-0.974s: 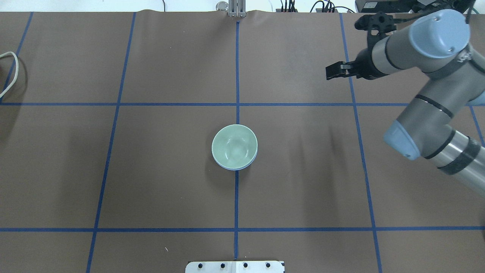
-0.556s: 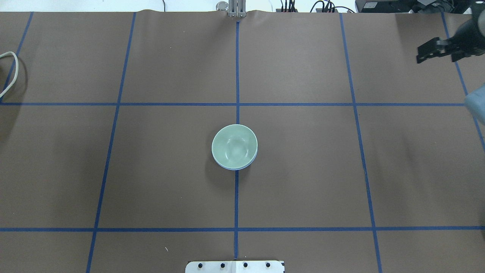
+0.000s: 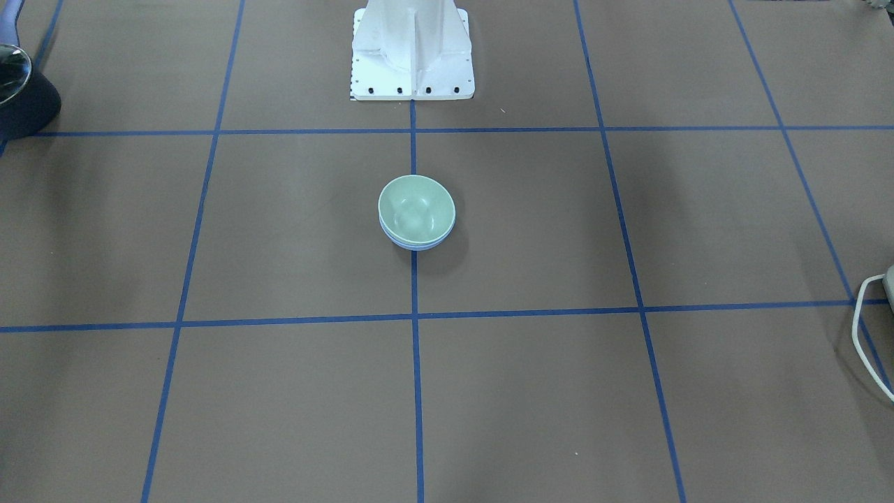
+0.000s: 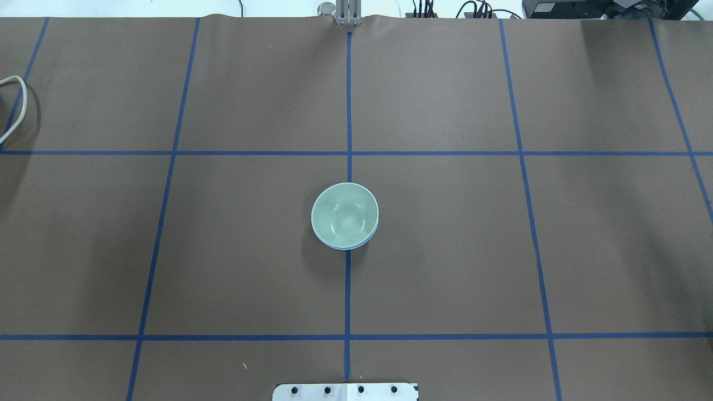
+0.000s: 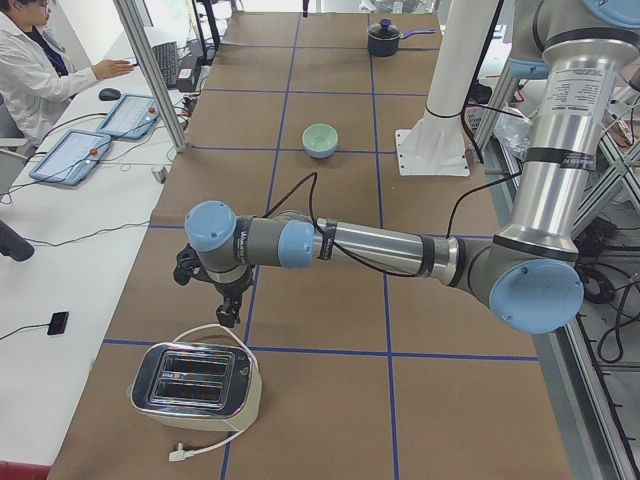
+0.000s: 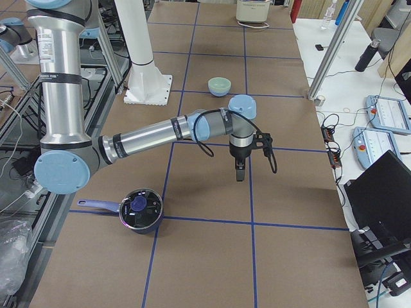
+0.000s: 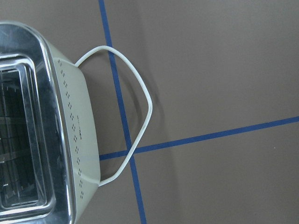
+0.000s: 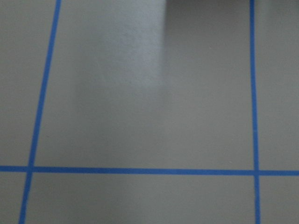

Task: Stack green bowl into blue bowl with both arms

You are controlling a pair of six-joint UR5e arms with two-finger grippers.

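Observation:
The pale green bowl [image 4: 344,214] sits nested inside the blue bowl [image 4: 337,245] at the table's centre; only a thin blue rim shows under it. The stack also shows in the front view, green bowl [image 3: 415,206] in blue bowl [image 3: 416,244], and from the left end [image 5: 320,140]. No gripper touches the bowls. My left gripper [image 5: 230,316] points down over the toaster, far from the bowls. My right gripper [image 6: 239,176] points down over bare table near the pot. Both show only in side views, so I cannot tell whether they are open or shut.
A cream and chrome toaster [image 5: 197,385] with a white cord [image 7: 140,93] stands at the table's left end. A dark pot with a lid [image 6: 140,210] stands at the right end. The white pedestal base [image 3: 412,49] is on my side of the bowls. An operator [image 5: 30,60] sits at a side desk.
My right arm has swung out of the overhead view to the right. The stacked bowls have not moved.

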